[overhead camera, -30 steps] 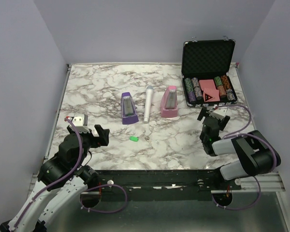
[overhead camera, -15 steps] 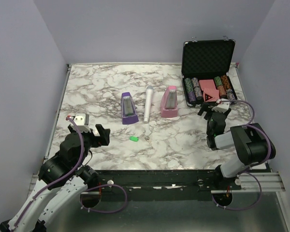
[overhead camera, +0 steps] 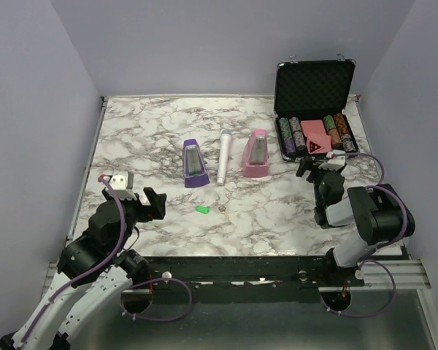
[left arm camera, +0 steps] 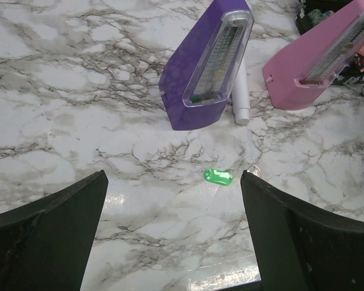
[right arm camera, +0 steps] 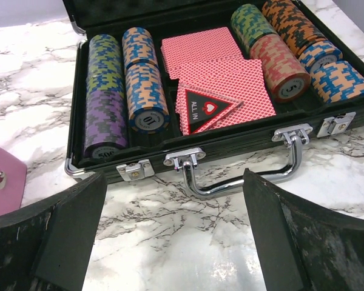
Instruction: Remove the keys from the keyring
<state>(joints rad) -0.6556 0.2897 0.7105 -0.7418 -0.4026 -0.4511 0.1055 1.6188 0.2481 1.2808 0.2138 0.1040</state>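
Green key (left arm camera: 218, 176) lies flat; keyring (left arm camera: 253, 171) barely visible beside it.

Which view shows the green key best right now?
Left wrist: the green key lies close and unobstructed. In the top view it is only a small speck; the right wrist view misses it entirely.

One green key (left arm camera: 217, 176) and one tiny keyring (left arm camera: 253, 172) are on the single marble counter (overhead camera: 153, 124). There is one white microphone (overhead camera: 224, 156). Two wedge-shaped metronomes are here: one purple metronome (overhead camera: 193, 163) and one pink metronome (overhead camera: 256, 153). One black case (overhead camera: 315, 87) is open. It holds what look like four rows of poker chips (right arm camera: 147, 91), two on each side, and one triangular "ALL IN" marker (right arm camera: 205, 109). The red-backed cards (right arm camera: 200, 48) overlap too much to count.
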